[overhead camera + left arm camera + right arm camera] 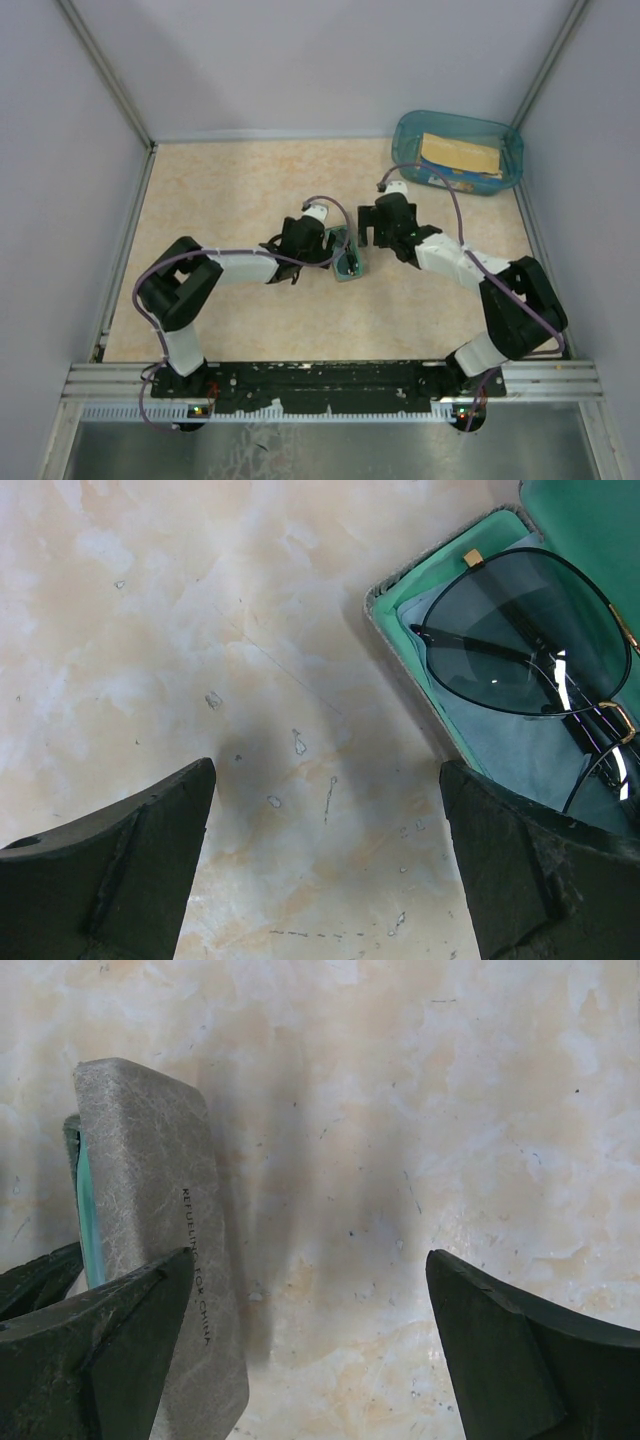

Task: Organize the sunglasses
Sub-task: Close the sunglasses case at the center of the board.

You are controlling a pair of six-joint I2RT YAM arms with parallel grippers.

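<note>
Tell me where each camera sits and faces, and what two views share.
Top external: above and behind the bases, facing down on the table; shows left arm, right arm, left gripper, right gripper.
Left wrist: on the left wrist, facing down at sunglasses in the open case; its open fingers show.
Right wrist: on the right wrist, facing down at the case's raised grey lid; its open fingers show.
Shared: all three show the case.

Marbled table (230, 200) bears an open case (350, 264) and blue bin (405, 140).
</note>
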